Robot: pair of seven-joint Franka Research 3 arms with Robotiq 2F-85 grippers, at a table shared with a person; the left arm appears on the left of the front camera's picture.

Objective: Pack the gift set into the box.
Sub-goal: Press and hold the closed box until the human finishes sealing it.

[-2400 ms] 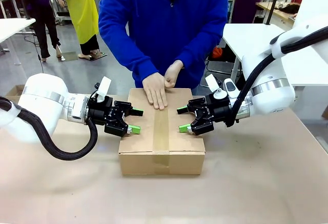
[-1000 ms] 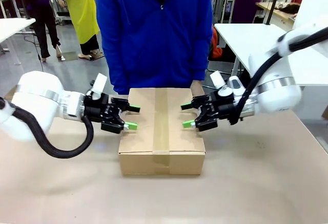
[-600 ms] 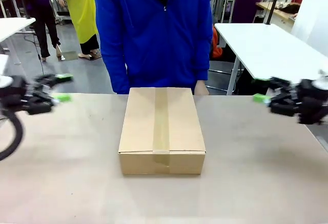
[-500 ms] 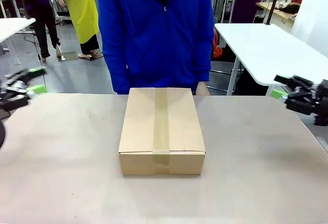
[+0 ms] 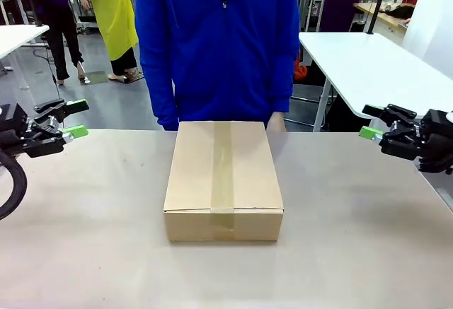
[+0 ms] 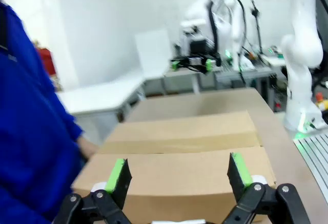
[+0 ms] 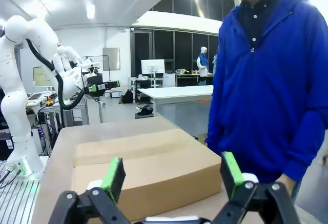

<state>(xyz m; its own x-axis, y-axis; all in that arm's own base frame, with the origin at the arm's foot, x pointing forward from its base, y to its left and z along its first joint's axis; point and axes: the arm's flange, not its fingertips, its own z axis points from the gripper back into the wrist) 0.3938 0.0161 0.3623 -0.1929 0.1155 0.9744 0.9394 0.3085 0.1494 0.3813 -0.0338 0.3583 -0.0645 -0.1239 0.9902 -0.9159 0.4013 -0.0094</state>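
— Pincers first: how do they stand?

— Left pincer (image 5: 73, 117) is spread wide and holds nothing, out at the left edge of the worktop (image 5: 354, 238). Right pincer (image 5: 371, 121) is likewise wide apart and empty, at the right edge.

— What lies between them?

— The box (image 5: 223, 178), well apart from both, resting on the worktop. Its flaps are closed and a strip of tape (image 5: 222, 167) runs along the top seam and over the near edge. Each wrist view looks across it between green pads (image 6: 117, 171), with nothing in the gap.

— Anything close to it?

— A person in a blue jacket (image 5: 216, 40) stands just beyond its far side.

— And inside?

— Cannot tell; it is shut.
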